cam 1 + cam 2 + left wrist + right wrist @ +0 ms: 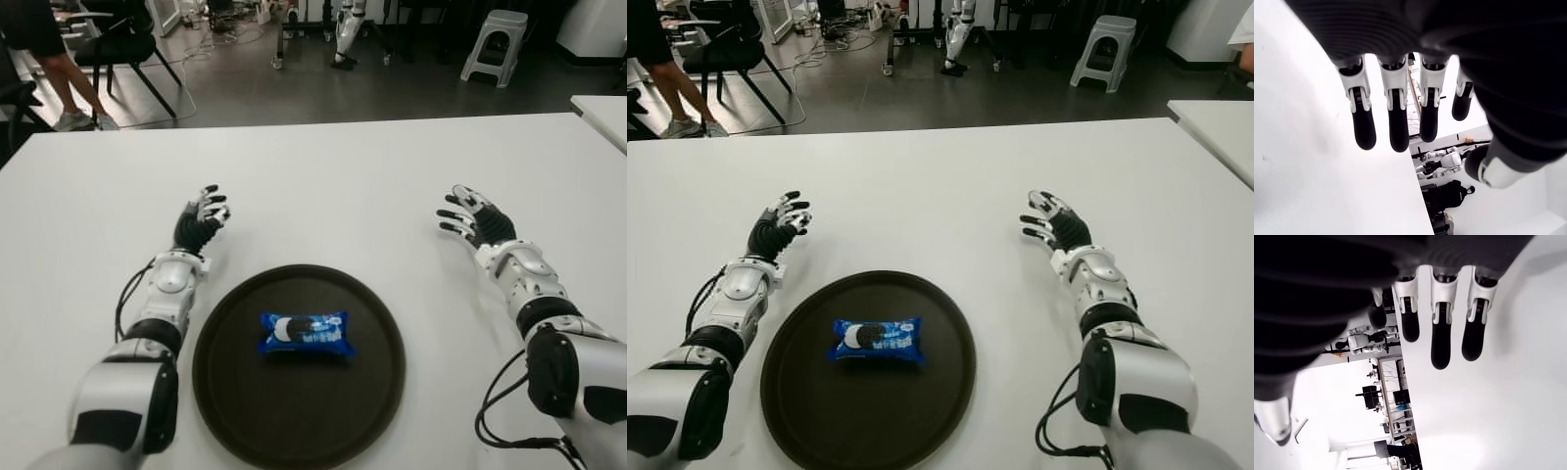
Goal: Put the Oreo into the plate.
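Note:
A blue Oreo packet (305, 334) lies flat near the middle of a round dark brown plate (299, 428) at the front of the white table (333, 176). My left hand (204, 217) shows beyond the plate's left rim, fingers spread and holding nothing. My right hand (467, 217) shows to the right of the plate, well apart from it, fingers also spread and empty. Both wrist views show straight fingers (1395, 122) over bare white table (1508, 396), with the lab beyond.
A second white table corner (602, 113) stands at the far right. Beyond the table's far edge are a grey stool (495, 44), chairs and a person's legs (64, 83) at the back left.

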Motion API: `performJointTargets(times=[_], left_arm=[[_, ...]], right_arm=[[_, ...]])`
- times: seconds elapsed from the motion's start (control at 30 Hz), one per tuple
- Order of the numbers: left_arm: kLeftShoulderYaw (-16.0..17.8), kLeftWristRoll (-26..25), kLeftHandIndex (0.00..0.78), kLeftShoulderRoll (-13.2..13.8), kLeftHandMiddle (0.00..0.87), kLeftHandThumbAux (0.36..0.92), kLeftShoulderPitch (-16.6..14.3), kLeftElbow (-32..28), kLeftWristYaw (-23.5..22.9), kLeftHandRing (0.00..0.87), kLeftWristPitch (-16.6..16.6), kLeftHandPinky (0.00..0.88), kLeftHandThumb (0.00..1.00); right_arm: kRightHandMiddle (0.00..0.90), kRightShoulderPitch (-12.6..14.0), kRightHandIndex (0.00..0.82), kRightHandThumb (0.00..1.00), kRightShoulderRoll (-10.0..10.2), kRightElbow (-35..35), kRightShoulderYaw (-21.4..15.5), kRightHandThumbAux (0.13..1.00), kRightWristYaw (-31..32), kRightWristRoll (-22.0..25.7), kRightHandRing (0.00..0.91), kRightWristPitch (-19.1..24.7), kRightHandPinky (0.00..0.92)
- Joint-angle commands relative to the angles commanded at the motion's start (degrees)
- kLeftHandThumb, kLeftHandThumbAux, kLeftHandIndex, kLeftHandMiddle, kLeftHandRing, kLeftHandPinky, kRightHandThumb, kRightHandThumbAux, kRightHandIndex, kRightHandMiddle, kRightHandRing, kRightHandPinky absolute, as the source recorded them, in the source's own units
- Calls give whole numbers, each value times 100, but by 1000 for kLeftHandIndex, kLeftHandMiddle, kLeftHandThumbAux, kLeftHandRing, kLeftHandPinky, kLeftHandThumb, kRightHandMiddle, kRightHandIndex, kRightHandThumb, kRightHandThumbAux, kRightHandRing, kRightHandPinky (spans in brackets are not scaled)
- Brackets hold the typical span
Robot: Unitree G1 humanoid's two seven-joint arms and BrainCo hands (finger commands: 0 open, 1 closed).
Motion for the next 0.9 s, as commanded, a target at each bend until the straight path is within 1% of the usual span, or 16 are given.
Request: performJointTargets(times=[0.27, 0.63, 0.9], left_arm=[[11, 3, 133, -17, 218, 606, -8, 7, 4, 240, 7, 284, 71], [-9, 40, 132, -39, 221, 616, -31, 18, 87, 240, 7, 283, 54], [-36, 73, 139, -32, 222, 603, -49, 37, 163, 240, 35, 282, 48]], right_arm=[[221, -4, 112, 0, -11, 8, 54, 561, 4, -58, 277, 20, 346], [217, -11, 105, 0, -2, 14, 103, 564, 22, -165, 269, 0, 331], [216, 8, 110, 9, 1, 11, 242, 567, -27, -362, 261, -127, 317]])
